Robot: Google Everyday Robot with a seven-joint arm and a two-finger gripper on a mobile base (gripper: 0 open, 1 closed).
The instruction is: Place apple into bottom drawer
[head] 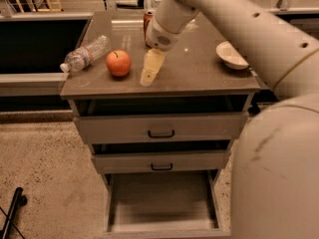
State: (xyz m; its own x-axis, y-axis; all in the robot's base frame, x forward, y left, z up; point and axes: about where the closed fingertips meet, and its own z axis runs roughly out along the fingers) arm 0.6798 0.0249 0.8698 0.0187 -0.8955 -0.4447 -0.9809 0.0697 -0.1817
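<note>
claw: my claw [152,66] hangs tip-down over the tabletop [199,76], near the middle of its front edge, with the tip low over the surface or on it.
claw state: i cannot tell how far open it is. it holds nothing that i can see.
apple: the apple [118,62] sits upright, stem up, on the tabletop toward the front-left corner as the camera sees it, a little back from the front edge.
key relation: the apple lies just beside the claw, toward the left edge and about the same way back from the front edge. there is a clear gap between them and they don't touch.
axis: the apple is round, so i judge no grasp direction is better than another.
neighbours: a bottle [84,54] lies on its side just past the apple, at the left edge. a can [147,19] stands behind the claw, half hidden by the arm. a bowl [232,55] sits well apart by the right edge.
drawer: the bottom drawer [162,203] stands pulled out below the front edge, with a bare floor.
next move, my judgement: lift, shift toward the left edge, and come down over the apple without nudging the bottle.
</note>
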